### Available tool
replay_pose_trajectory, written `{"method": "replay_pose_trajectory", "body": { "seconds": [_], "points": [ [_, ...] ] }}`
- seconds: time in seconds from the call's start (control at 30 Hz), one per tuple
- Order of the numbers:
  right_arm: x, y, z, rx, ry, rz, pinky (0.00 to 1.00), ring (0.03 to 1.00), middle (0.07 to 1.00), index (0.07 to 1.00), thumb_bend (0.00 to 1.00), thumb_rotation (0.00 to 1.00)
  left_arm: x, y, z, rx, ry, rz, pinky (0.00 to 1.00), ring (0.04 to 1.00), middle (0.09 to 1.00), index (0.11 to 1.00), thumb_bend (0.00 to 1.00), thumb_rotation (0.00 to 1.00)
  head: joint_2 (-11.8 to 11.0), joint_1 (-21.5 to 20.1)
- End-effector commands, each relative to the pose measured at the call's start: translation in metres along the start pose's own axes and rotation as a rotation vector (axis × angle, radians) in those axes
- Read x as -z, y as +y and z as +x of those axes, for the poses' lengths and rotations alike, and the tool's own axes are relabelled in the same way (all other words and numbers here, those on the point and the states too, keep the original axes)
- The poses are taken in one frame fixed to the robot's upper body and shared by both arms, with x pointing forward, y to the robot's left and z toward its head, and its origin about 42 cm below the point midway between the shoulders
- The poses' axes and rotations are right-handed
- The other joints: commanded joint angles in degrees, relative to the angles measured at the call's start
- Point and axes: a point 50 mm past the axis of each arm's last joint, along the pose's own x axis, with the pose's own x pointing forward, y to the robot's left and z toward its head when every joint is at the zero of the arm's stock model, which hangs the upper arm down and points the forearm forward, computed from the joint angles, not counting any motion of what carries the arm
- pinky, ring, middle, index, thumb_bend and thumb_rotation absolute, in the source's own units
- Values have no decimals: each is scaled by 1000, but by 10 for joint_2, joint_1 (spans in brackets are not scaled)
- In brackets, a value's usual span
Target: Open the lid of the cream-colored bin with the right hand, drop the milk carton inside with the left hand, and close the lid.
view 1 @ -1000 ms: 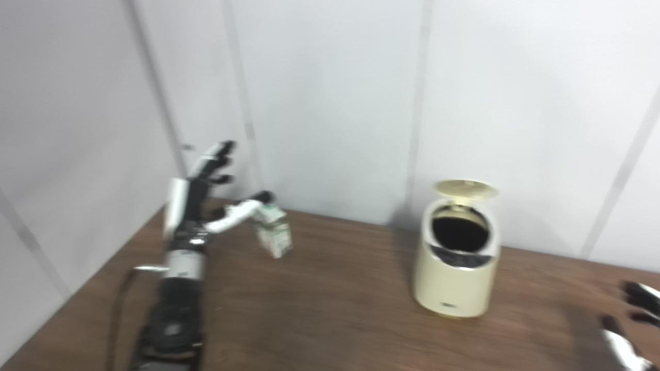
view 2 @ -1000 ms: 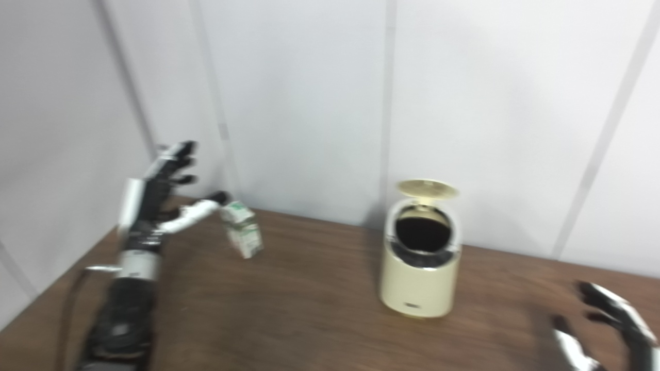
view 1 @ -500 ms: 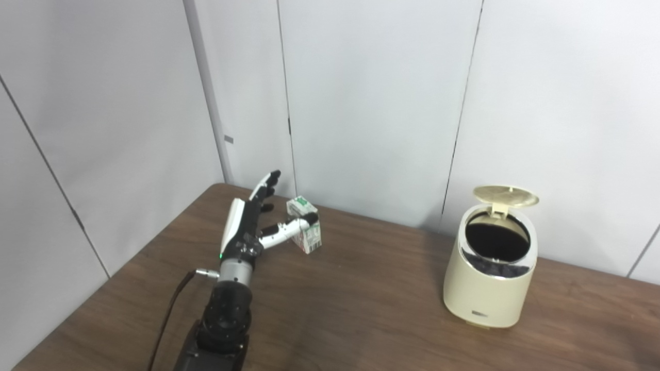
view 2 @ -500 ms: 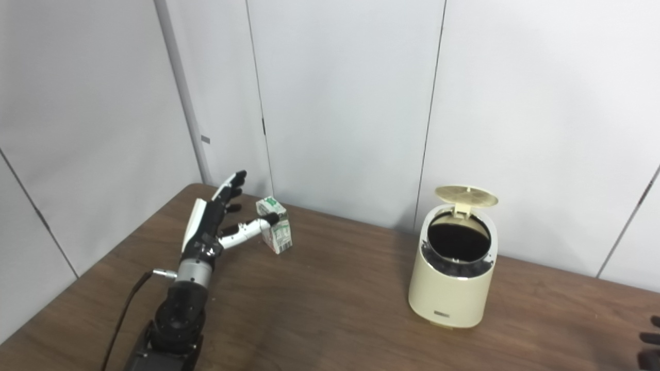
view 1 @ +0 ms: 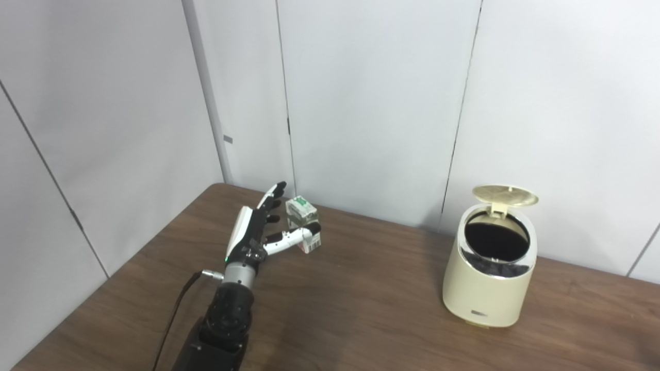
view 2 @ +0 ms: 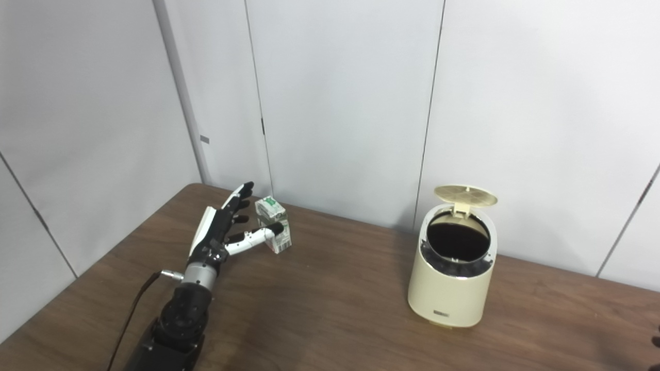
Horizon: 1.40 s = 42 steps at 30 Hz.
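Tabletop: dark brown wood-grain tabletop (view 1: 361,309), running from the near edge back to pale grey wall panels (view 1: 371,103).
Left hand: black-and-white left hand (view 1: 255,234), arm entering from 7 o'clock; fingers part open and pointing toward 1 o'clock, holding nothing.
Thumb: stretched across the near face of the carton; touching or just short, I cannot tell.
Milk carton: small white-and-green gable-topped milk carton (view 1: 304,224), standing on the tabletop at 10 o'clock, long axis upright with a slight lean, just off the left hand's fingertips toward 2 o'clock.
Bin: cream-colored rounded plastic bin (view 1: 489,281) at 3 o'clock, well apart from the carton; round lid (view 1: 505,195) already tipped up at the back, dark mouth exposed.
Right hand: only a dark sliver at the lower right edge of the right eye view; its state I cannot tell.
Key relation: the left hand is by far the nearer, with the carton between fingers and thumb; judged next, a closing of the hand around the carton's upright sides.
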Motion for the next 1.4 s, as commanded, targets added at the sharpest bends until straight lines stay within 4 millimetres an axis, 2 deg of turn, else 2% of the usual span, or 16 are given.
{"method": "replay_pose_trajectory", "body": {
  "seconds": [0.0, 0.23, 0.5, 0.77, 0.83, 1.17, 1.37],
  "points": [
    [15, -7, -21, -25, 37, -26, 349, 531, 628, 661, 635, 893, -16, 11, 17, -43, -91, 20, 835, 925, 944, 960, 1000, 486, 0, 0],
    [13, -4, -23, -36, 48, -18, 402, 585, 660, 655, 695, 912, -8, 14, 26, -44, -56, 43, 890, 951, 958, 970, 1000, 465, -1, -4],
    [12, -1, -24, -49, 64, -9, 463, 637, 678, 655, 730, 910, -1, 16, 41, -22, -31, 39, 879, 956, 969, 990, 1000, 431, -6, -6],
    [13, 0, -24, -52, 52, 5, 472, 635, 674, 658, 698, 888, -1, 13, 53, -8, 4, 25, 819, 926, 960, 992, 1000, 396, -6, -7],
    [13, 0, -24, -58, 55, -3, 458, 630, 672, 657, 685, 886, -3, 11, 56, 14, 21, 29, 797, 912, 944, 965, 1000, 406, -6, -7],
    [14, 4, -24, -63, 37, -2, 479, 639, 677, 659, 661, 887, -5, 8, 64, 86, 82, 17, 823, 913, 937, 962, 1000, 409, -3, -14],
    [15, 4, -24, -61, 36, -2, 471, 630, 671, 659, 654, 893, -3, 6, 65, 98, 106, 26, 799, 894, 927, 961, 1000, 369, -2, -17]
  ]
}}
